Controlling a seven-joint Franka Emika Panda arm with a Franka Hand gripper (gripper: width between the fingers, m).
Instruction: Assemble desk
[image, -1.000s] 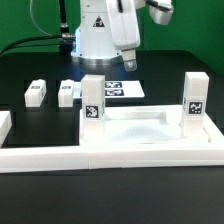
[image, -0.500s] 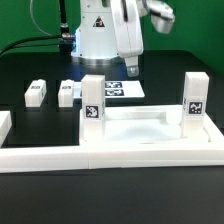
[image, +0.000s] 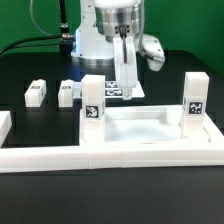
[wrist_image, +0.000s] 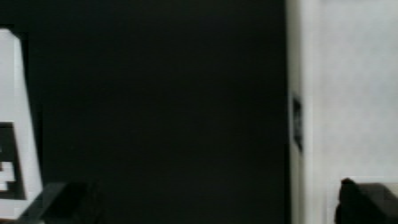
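The white rimmed tabletop (image: 150, 128) lies upside down at the middle. Two white leg blocks with tags stand upright on it, one at its left corner (image: 93, 100) and one at its right corner (image: 194, 100). Two more leg blocks (image: 36, 93) (image: 68, 92) lie loose on the black table at the exterior view's left. My gripper (image: 124, 88) points down just behind the tabletop, between the two standing legs, open and empty. In the wrist view the gripper (wrist_image: 208, 205) shows dark fingertips (wrist_image: 365, 198) spread wide over black table, with a white surface (wrist_image: 347, 90) beside one finger.
The marker board (image: 132, 91) lies behind the tabletop, under my gripper. The long white border rail (image: 110, 157) runs along the front and turns back at the exterior view's left (image: 4, 125). A white tagged edge (wrist_image: 15, 130) shows in the wrist view.
My gripper has come down, now hanging low behind the tabletop. The parts have not moved.
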